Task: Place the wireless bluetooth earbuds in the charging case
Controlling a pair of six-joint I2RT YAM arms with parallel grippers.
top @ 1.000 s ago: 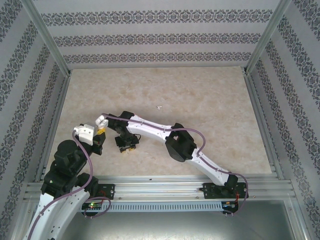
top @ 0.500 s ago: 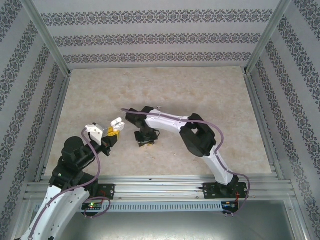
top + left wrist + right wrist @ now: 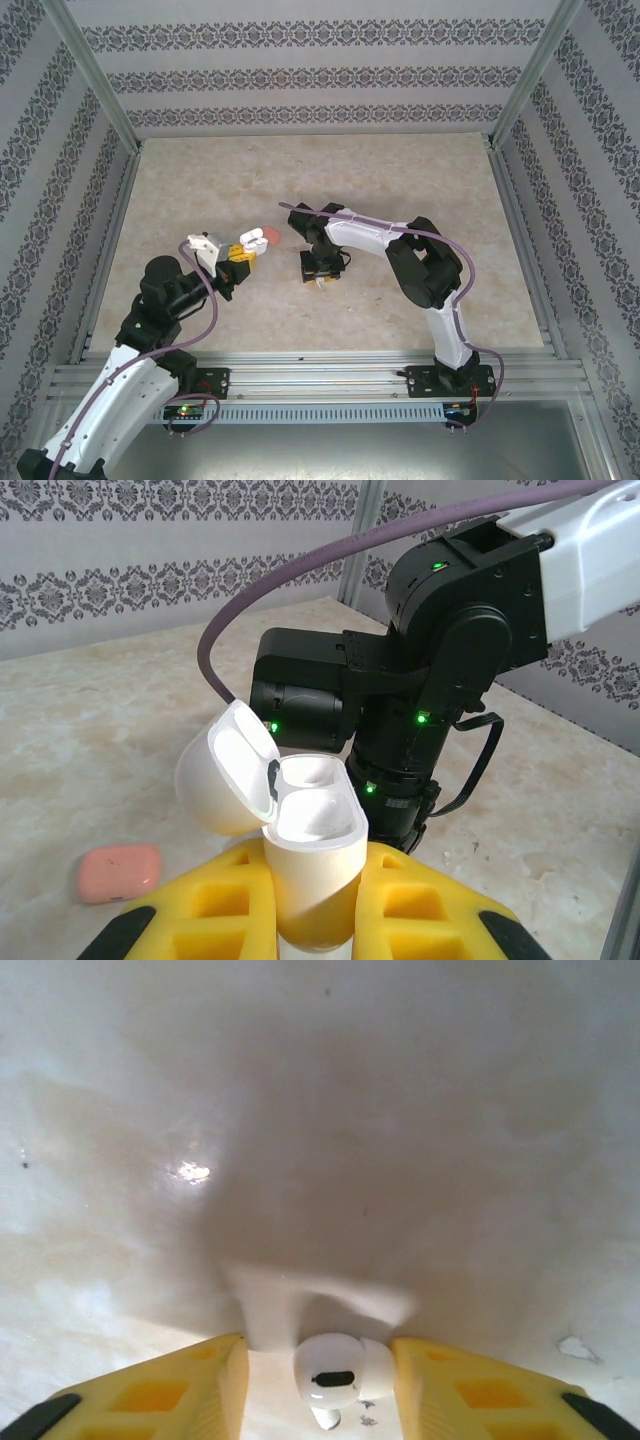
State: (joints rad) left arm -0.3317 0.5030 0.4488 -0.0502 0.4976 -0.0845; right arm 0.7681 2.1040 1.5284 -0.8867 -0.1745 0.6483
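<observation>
A white charging case (image 3: 310, 840) stands upright between the yellow fingers of my left gripper (image 3: 312, 880), which is shut on it. Its lid (image 3: 225, 770) hangs open to the left, and both wells look empty. From above, that gripper (image 3: 245, 252) is at centre left. My right gripper (image 3: 318, 279) points down at the table just to its right. One white earbud (image 3: 335, 1375) lies between the fingers of my right gripper (image 3: 318, 1348). The earbud sits against the right finger (image 3: 440, 1380), with a gap on the left. These jaws are open.
A coral-red closed case (image 3: 120, 872) lies on the marble table (image 3: 400, 180), just beyond the left gripper; in the top view this coral case (image 3: 270, 237) is near centre. The right arm's black wrist (image 3: 420, 680) looms close behind the white case. Metal rails frame the table.
Both grippers have shifted right and further onto the table. The left one carried the white case along. The right jaws have spread apart around the earbud.
</observation>
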